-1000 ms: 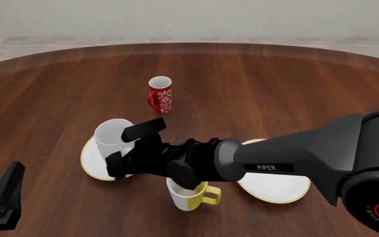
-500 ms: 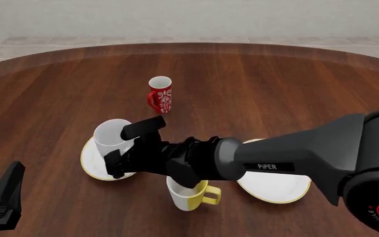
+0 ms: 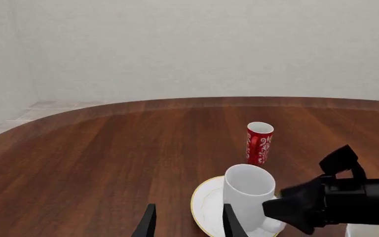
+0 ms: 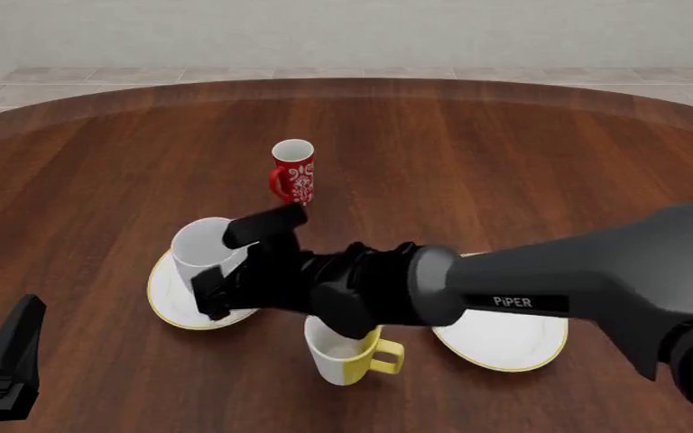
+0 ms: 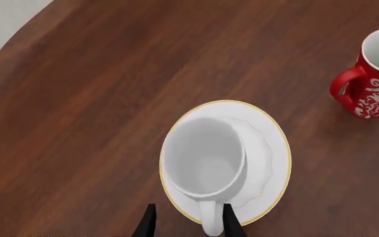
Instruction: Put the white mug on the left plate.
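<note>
The white mug (image 4: pixel 202 250) stands upright on the left plate (image 4: pixel 169 296) at the frame's left-centre, its handle between the right gripper's (image 5: pixel 184 223) fingers; whether they grip it I cannot tell. "PiPER" is printed on the right arm (image 4: pixel 527 293), which partly hides the other plate (image 4: pixel 509 341). The left gripper (image 3: pixel 186 224), cut off at the lower left, has its fingers apart around nothing.

White mug (image 5: pixel 205 160) stands (upright) on left plate (image 5: pixel 274 153).

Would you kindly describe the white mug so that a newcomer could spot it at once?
On the brown wooden table, find the left plate, the white plate with a yellowish rim. The white mug stands on it, by the right claw. It is plain white, unlike the patterned red mug and the half-yellow mug.
</note>
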You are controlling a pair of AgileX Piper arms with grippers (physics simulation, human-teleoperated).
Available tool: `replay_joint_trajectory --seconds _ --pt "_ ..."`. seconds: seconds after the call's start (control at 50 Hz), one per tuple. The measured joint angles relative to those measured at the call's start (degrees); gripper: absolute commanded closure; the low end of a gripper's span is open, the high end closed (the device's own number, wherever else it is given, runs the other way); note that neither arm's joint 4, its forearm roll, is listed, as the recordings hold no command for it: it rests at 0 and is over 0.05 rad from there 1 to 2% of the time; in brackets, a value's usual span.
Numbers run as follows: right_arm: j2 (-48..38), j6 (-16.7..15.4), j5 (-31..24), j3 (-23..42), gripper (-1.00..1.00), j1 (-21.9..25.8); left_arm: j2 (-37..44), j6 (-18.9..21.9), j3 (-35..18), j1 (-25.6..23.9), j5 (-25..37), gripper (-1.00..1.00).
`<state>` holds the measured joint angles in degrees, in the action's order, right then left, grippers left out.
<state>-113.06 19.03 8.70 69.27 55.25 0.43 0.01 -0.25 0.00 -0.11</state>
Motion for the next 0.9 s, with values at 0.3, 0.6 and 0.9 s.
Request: replay_joint_trajectory --seconds 0.3,0.6,0.9 --pt "7.1 -3.2 -1.8 -3.1 -1.0 -1.6 0.0 0.0 0.0 0.0 0.0 -1.0" --pt "18.1 -7.1 -3.1 -9.5 -1.0 -3.8 0.0 0.0 0.0 0.0 0.0 -1.0" --pt "31.9 -10.1 -3.5 -18.6 -1.0 -6.7 0.0 0.0 0.0 0.0 0.0 -1.0"
